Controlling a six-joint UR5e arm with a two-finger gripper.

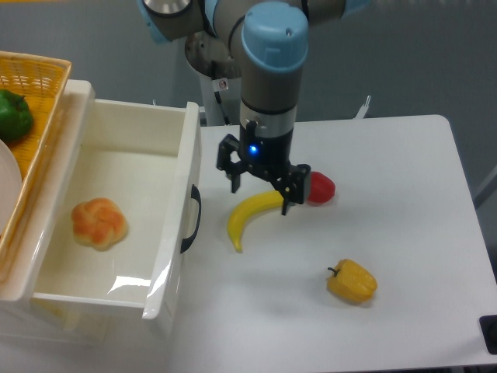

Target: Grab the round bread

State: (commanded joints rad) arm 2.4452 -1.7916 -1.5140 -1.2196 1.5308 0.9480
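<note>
The round bread (99,223), an orange-golden bun with paler creases, lies on the floor of the open white drawer (177,225), toward its left side. My gripper (260,196) hangs over the table to the right of the drawer, high above the upper end of a banana. Its two dark fingers (234,180) stand spread apart with nothing between them, so it is open. The gripper is well clear of the bread, with the drawer's front wall between them.
A yellow banana (250,217) lies under the gripper, a red pepper (319,187) just right of it. A yellow bell pepper (352,281) sits nearer the front. A wicker basket (35,93) with a green pepper (14,115) stands at far left.
</note>
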